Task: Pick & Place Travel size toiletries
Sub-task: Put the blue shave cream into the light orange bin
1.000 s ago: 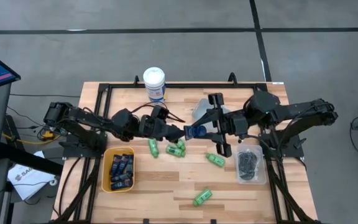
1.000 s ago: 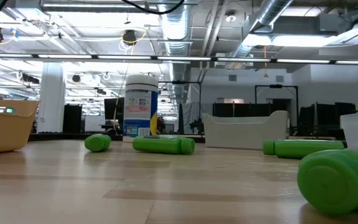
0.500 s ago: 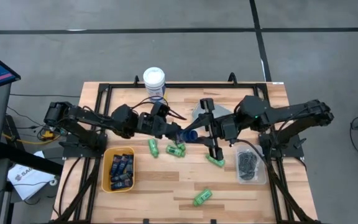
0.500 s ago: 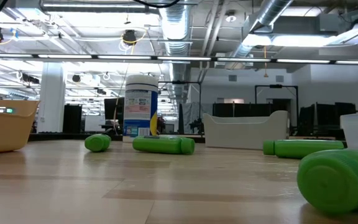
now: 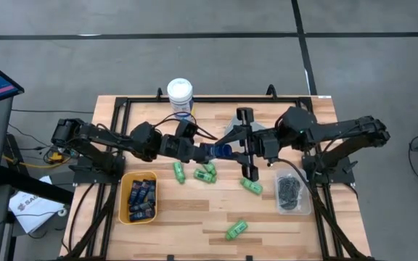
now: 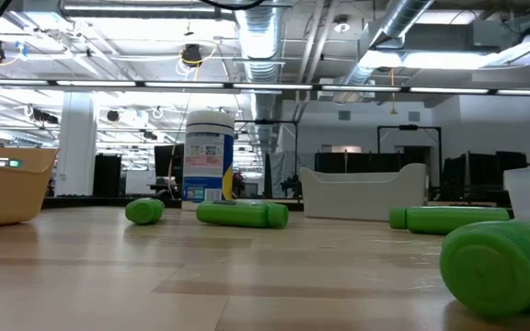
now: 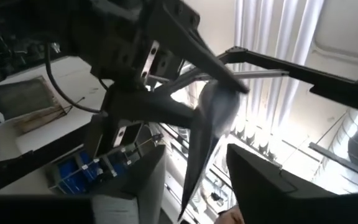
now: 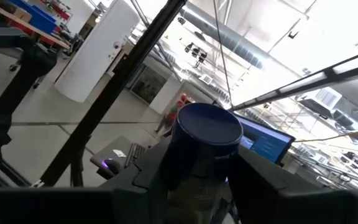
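Since a moment ago, drawn closer together above the table [image 5: 194,225] — left gripper [image 5: 207,151] and right gripper [image 5: 232,150], meeting over the middle of the boards with a navy tube [image 5: 223,150] between them. Nearest the front edge of the table, one green bottle [image 5: 236,230]; farther in, a yellow bin [image 5: 125,199] of navy tubes and a clear tray [image 5: 292,191] of thin, tangled dark items. Beyond these, more green bottles [image 5: 206,172] just below the grippers. Right gripper closed on the navy tube, dark round cap [image 8: 207,129] up between its fingers; left gripper's hold — cannot tell. Farthest back, a white canister [image 5: 180,96].
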`<state>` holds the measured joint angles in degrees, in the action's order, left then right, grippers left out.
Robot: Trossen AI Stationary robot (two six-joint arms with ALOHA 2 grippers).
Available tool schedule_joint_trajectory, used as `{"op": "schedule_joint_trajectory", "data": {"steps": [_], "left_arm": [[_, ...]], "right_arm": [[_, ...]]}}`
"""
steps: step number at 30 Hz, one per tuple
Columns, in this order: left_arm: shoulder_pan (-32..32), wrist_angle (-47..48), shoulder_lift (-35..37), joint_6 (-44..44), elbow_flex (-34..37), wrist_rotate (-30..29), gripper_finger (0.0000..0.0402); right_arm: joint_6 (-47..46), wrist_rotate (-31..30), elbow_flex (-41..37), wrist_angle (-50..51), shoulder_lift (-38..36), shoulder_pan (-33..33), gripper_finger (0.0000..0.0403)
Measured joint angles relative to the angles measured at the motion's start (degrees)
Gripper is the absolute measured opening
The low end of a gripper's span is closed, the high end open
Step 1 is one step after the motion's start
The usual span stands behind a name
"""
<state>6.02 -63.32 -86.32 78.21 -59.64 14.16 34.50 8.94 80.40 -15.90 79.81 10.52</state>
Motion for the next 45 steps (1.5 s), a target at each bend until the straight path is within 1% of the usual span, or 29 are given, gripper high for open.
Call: {"op": "schedule_joint_trajectory", "data": {"steps": [8, 14, 18, 29, 34, 38, 45], "left_arm": [[-0.33, -0.06, 0.00, -2.98, 0.00, 0.25, 0.0090], [-0.35, -0.08, 0.02, -3.41, 0.00, 0.21, 0.0054], [-0.39, -0.27, 0.04, -5.78, -0.04, -0.21, 0.0044], [-0.39, -0.34, 0.09, -6.02, -0.07, -0.82, 0.0023], [-0.39, -0.32, 0.09, -7.29, -0.07, -0.82, 0.0022], [-0.39, 0.50, 0.01, -7.43, 0.09, -1.10, 0.0021], [-0.89, 0.12, -0.02, -7.75, 0.11, -1.60, 0.0021]], "right_arm": [[-0.48, -0.01, 0.00, -0.96, 0.00, -0.04, 0.0138], [-1.36, -0.01, 0.00, -1.30, -0.02, -0.04, 0.0135], [-1.41, -0.20, -0.02, -1.01, -0.59, -0.09, 0.0134], [-1.53, -0.23, -0.11, -0.96, -1.14, -0.08, 0.0140], [-1.54, -0.29, -0.11, -1.06, -0.98, -0.07, 0.0145], [-1.57, -1.43, 0.13, -1.42, -1.09, 0.03, 0.0167], [-1.60, -1.84, 0.13, -0.89, -1.20, 0.41, 0.0228]]}}
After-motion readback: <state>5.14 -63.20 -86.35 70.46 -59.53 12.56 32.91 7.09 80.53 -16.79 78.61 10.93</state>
